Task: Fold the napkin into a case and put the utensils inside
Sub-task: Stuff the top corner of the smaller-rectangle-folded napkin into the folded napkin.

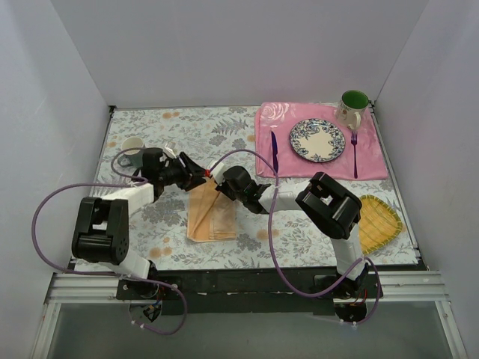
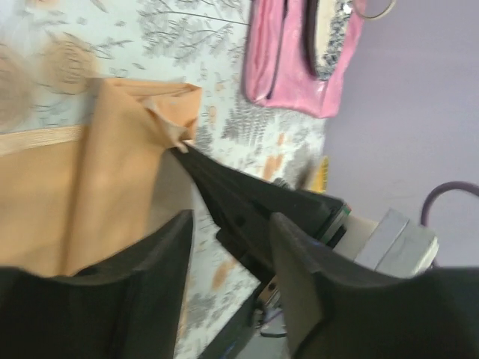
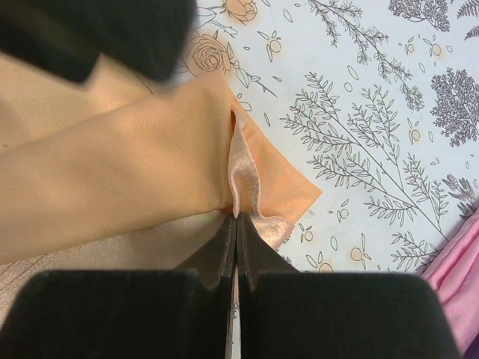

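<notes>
The half-folded napkin (image 1: 211,217) lies on the surface (image 1: 224,123), its far corner pinched in the right gripper's (image 3: 236,224) jaws, with the left gripper's (image 1: 199,171) jaws spread just beside. Limp and light, the cloth likely handles best by its hemmed corners. The utensils (image 1: 274,152) lie beyond on the pink placemat (image 1: 314,169).

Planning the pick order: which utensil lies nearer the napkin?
The knife, left of the plate, on the side toward the napkin. The fork lies beyond the plate, on its right.
</notes>
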